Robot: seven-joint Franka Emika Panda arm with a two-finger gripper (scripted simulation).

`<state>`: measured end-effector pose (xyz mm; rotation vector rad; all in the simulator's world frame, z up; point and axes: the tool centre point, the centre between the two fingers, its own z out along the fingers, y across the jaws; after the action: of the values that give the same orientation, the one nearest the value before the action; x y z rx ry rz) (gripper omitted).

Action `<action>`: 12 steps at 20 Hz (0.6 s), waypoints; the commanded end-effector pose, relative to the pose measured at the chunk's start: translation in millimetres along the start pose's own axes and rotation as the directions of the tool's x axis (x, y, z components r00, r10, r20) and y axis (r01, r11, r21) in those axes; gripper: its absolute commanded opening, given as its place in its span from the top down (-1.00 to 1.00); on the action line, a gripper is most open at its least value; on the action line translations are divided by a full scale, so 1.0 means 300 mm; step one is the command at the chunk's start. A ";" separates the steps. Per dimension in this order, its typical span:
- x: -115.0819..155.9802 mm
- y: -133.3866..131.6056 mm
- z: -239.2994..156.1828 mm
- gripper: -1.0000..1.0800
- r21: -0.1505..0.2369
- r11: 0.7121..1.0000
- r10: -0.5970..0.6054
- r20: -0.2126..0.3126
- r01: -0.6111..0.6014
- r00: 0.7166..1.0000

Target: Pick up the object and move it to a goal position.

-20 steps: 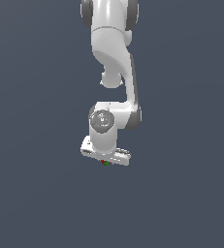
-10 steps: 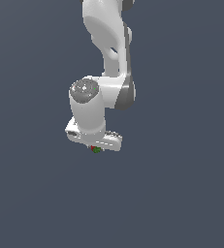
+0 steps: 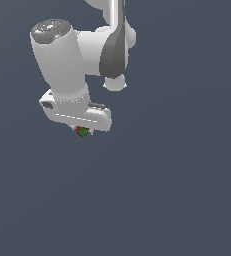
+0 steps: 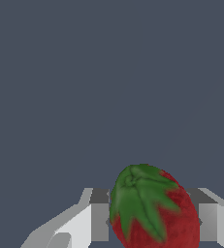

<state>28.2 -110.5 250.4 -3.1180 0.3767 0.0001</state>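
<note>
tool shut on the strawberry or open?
Shut on it. In the wrist view the strawberry sits between the tool fingers, one at each side; the exterior view shows it tucked under the tool.

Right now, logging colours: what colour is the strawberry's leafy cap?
Green, on the roundish red strawberry; clearest in wrist view.

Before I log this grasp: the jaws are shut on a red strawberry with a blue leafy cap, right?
Nearly. The gripper does have its jaws shut on the red strawberry, but the leafy cap is green, not blue. The wrist view shows it clearly, and the exterior view shows the same green patch under the hand.
</note>
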 end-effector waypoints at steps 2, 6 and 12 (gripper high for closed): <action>-0.017 0.060 -0.128 1.00 0.000 1.000 0.000 0.000 0.000 1.000; -0.030 0.121 -0.257 1.00 0.000 1.000 0.000 0.000 0.000 1.000; -0.041 0.185 -0.394 1.00 0.000 1.000 -0.001 0.000 0.001 1.000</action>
<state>5.0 -158.1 359.4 -3.1182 0.3777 -0.0017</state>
